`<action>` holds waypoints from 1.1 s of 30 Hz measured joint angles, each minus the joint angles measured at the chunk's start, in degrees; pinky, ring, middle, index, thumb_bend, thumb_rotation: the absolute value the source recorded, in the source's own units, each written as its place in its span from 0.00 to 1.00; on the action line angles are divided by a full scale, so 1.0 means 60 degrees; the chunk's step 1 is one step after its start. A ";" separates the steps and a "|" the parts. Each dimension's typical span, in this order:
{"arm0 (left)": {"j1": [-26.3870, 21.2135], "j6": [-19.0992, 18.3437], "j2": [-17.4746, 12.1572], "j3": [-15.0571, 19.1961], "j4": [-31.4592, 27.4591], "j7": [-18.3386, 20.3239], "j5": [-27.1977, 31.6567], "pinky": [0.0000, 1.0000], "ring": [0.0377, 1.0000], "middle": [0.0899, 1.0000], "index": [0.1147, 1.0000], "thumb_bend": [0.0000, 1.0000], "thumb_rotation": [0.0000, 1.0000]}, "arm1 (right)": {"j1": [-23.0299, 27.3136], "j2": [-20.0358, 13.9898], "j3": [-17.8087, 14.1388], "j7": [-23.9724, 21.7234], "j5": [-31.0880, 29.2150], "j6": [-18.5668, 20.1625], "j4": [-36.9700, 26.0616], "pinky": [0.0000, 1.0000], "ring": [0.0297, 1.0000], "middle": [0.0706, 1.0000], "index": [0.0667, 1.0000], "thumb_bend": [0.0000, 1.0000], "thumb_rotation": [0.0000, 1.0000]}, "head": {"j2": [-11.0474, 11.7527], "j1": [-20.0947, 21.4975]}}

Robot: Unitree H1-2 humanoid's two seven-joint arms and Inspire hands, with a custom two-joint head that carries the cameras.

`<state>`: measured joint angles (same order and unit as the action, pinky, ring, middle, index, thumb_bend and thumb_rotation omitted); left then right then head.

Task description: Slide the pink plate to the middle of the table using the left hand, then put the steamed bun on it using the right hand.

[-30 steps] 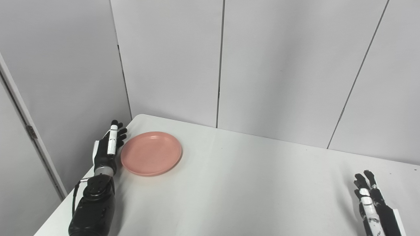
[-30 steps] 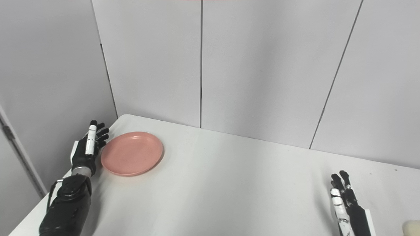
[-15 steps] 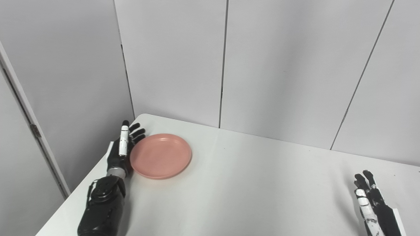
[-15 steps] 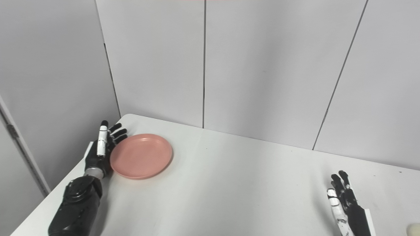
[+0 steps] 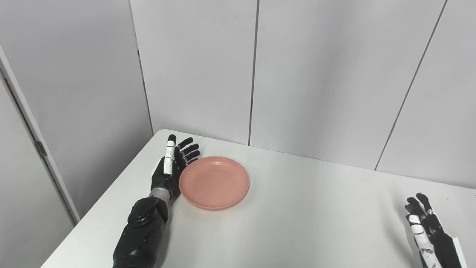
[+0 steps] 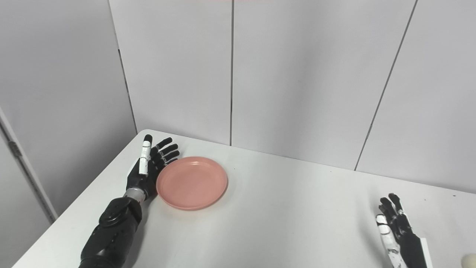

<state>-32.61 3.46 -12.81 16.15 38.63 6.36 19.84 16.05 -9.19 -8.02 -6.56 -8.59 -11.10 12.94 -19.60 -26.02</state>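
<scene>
The black left hand [image 5: 169,172], fingers spread and grasping nothing, presses flat against the nine o'clock rim of the round pink plastic plate [image 5: 214,182] on the white table [image 5: 297,223]. At four o'clock, well apart, the right hand [image 6: 399,232] rests with fingers splayed, empty, near the pale steamed bun [image 6: 469,260].

A smooth white rectangular worktop [image 5: 297,208] with a rounded far corner stands against pale grey wall panels [image 5: 197,67] split by dark vertical seams, under soft, even light.

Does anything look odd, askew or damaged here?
Nothing stands out. The pink plate lies flat and empty beside the open left hand; the right hand waits open at the table's right.
</scene>
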 measured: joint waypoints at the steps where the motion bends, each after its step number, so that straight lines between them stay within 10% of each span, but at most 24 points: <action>1: -0.0012 0.0060 0.0025 -0.0053 0.0024 0.0037 -0.0035 0.80 0.78 0.75 0.72 0.80 0.99 | 0.0000 -0.0005 -0.0006 0.0000 0.0001 0.0000 0.0000 0.97 0.93 0.91 0.93 0.67 0.70 | -0.0015 0.0015; 15: -0.0184 0.0401 0.0692 -0.1129 0.0130 0.0192 -0.0685 0.83 0.80 0.77 0.75 0.79 0.98 | 0.0000 -0.0040 -0.0004 -0.0015 0.0005 -0.0060 0.0010 0.99 0.94 0.92 0.94 0.64 0.69 | -0.0293 0.0205; 27: 0.0282 -0.0422 0.1460 -0.1948 -0.1233 0.0403 -0.1030 0.81 0.81 0.78 0.75 0.77 1.00 | -0.0142 -0.0120 0.0094 -0.0165 -0.0031 -0.0053 -0.0231 1.00 0.97 0.96 0.97 0.42 0.67 | -0.0908 0.1770; 33: 0.0571 -0.1030 0.1591 -0.2138 -0.1904 0.0630 -0.1056 0.82 0.83 0.80 0.76 0.77 1.00 | -0.0205 -0.0139 0.0166 -0.0160 0.0180 -0.0054 -0.0288 1.00 0.96 0.94 0.97 0.48 0.66 | -0.0996 0.2621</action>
<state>-29.18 -2.72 -3.26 3.32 27.21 10.14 13.51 14.82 -10.03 -7.02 -7.52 -7.51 -11.42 11.21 -25.58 -10.29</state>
